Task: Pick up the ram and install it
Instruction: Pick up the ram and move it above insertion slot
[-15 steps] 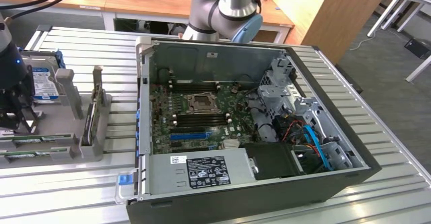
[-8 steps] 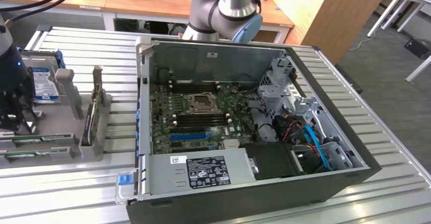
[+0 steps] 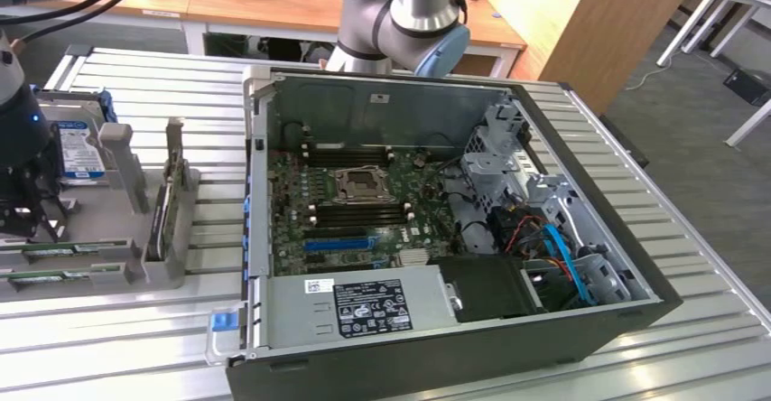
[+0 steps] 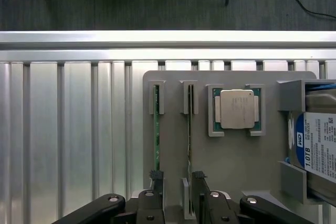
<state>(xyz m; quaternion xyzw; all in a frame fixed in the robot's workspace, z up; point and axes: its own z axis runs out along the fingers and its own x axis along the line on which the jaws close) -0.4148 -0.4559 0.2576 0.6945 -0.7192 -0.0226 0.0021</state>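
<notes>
Black tool (image 4: 177, 178) partly open, over ram (image 4: 189, 129)

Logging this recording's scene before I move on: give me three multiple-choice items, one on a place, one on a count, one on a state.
1. Where is the hard drive?
A on the wooden desk
B on the grey tray
C on the floor

2. How many ram sticks stand in the tray?
A one
B two
C four

3. The gripper is:
A shut on a stick
B shut on a chip
C open and empty

Answers:
1. B. The blue-labelled drive sits in a holder on the tray.
2. B. Two thin sticks stand on edge in side-by-side slots.
3. C. Its fingers stand apart and clamp nothing.
</notes>
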